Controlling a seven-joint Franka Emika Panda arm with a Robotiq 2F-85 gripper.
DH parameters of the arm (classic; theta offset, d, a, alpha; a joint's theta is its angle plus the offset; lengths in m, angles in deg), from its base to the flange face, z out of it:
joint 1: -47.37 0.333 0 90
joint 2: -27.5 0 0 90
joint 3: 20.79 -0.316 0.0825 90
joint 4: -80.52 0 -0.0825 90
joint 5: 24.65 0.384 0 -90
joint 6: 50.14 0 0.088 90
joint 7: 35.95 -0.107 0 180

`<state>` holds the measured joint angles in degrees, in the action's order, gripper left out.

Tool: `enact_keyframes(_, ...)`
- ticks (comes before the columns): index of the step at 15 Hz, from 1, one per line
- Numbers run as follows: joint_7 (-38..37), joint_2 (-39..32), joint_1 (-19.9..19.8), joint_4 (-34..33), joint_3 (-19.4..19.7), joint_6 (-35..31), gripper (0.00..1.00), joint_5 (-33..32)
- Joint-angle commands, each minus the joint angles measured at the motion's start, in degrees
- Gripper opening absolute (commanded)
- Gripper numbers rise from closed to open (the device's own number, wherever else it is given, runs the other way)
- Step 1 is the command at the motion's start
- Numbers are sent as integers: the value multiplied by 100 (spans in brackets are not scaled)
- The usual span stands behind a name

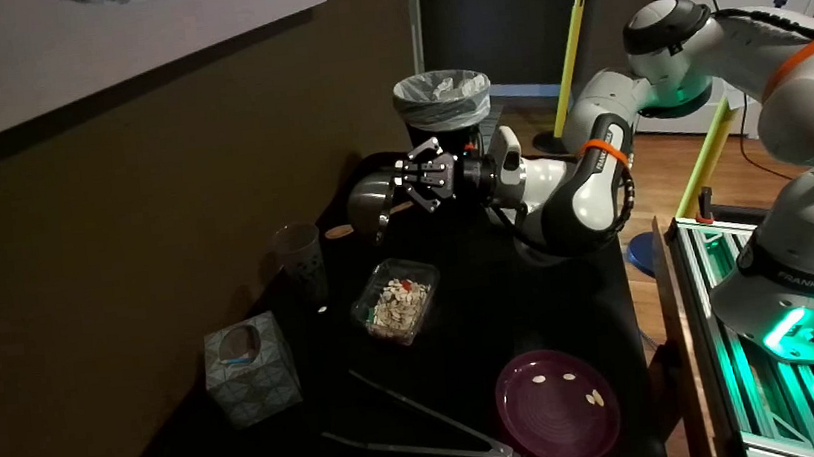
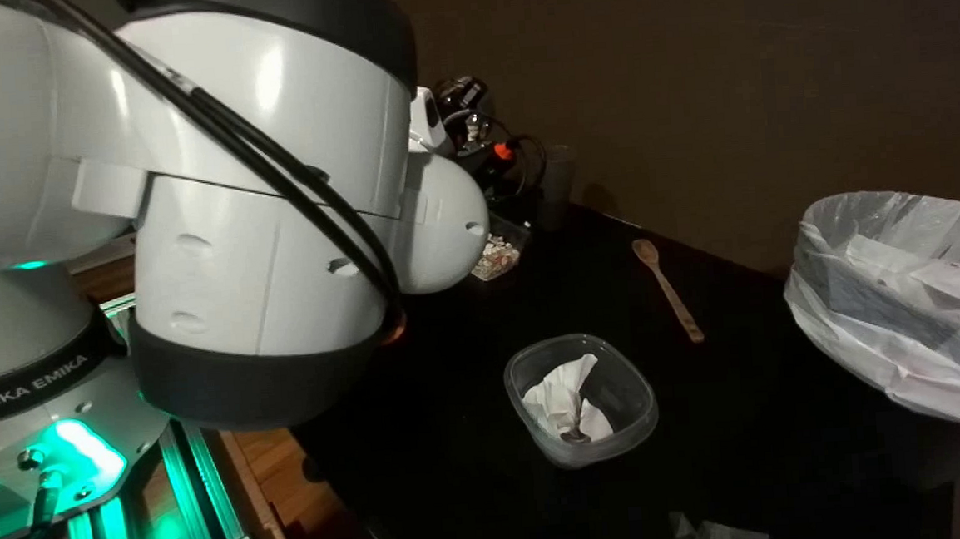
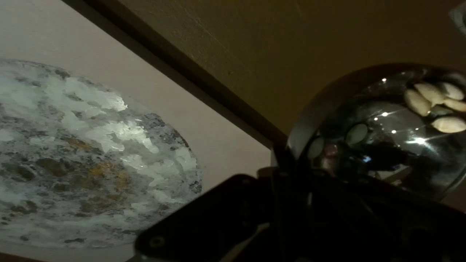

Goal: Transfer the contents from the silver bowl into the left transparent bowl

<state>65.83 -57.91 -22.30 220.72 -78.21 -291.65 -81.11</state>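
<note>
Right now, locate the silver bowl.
The silver bowl hangs tilted in the jaws, just left of centre in an exterior view, pictured above the transparent bowl; the wrist view shows it at right.

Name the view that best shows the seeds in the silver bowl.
The wrist view: it looks into the silver bowl, so single pale seeds stand out. In both exterior views, none of those seeds can be made out.

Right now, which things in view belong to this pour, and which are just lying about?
Part of the job:
gripper, shut on the silver bowl
squarish clear container, the target
pale seeds, heaped in the container, several in the bowl

Just lying about:
magenta plate with a few seeds
tongs
patterned box
clear cup
wooden spoon
clear tub holding white paper
lined bin
</note>
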Motion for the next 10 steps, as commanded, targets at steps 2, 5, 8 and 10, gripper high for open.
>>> enact_keyframes(2,-76,0,73,67,9,-152,1,84)
enact_keyframes(5,496,6,-80,-164,-79,-71,1,-304)
enact_keyframes(8,621,15,-354,-464,-391,-66,1,-420)
enact_keyframes(10,635,33,-460,-576,-554,-75,1,-573)
